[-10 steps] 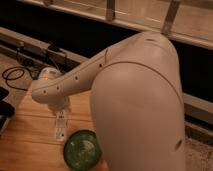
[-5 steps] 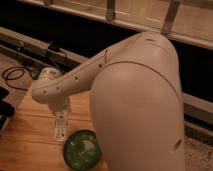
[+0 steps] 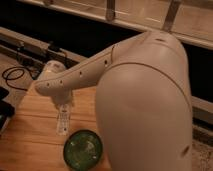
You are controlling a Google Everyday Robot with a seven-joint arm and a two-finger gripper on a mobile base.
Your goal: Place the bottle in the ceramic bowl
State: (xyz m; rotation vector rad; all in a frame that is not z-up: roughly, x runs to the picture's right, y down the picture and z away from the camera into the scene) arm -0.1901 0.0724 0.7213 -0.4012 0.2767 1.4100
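Note:
The bottle [image 3: 62, 121], slim and white with a pale printed label, hangs upright just under the end of my white arm. Its top is hidden by the wrist. My gripper [image 3: 62, 104] sits at that spot, mostly covered by the arm, and is shut on the bottle. The ceramic bowl [image 3: 83, 148], round and glossy dark green with pale rings inside, rests on the wooden table [image 3: 30, 142] just right of and nearer than the bottle's lower end. A small gap separates bottle and bowl.
My bulky white arm housing [image 3: 145, 105] blocks the whole right side of the view. A black cable [image 3: 12, 75] loops on the floor at the left. A dark object [image 3: 4, 107] sits at the table's left edge. A dark ledge with rails [image 3: 30, 47] runs behind.

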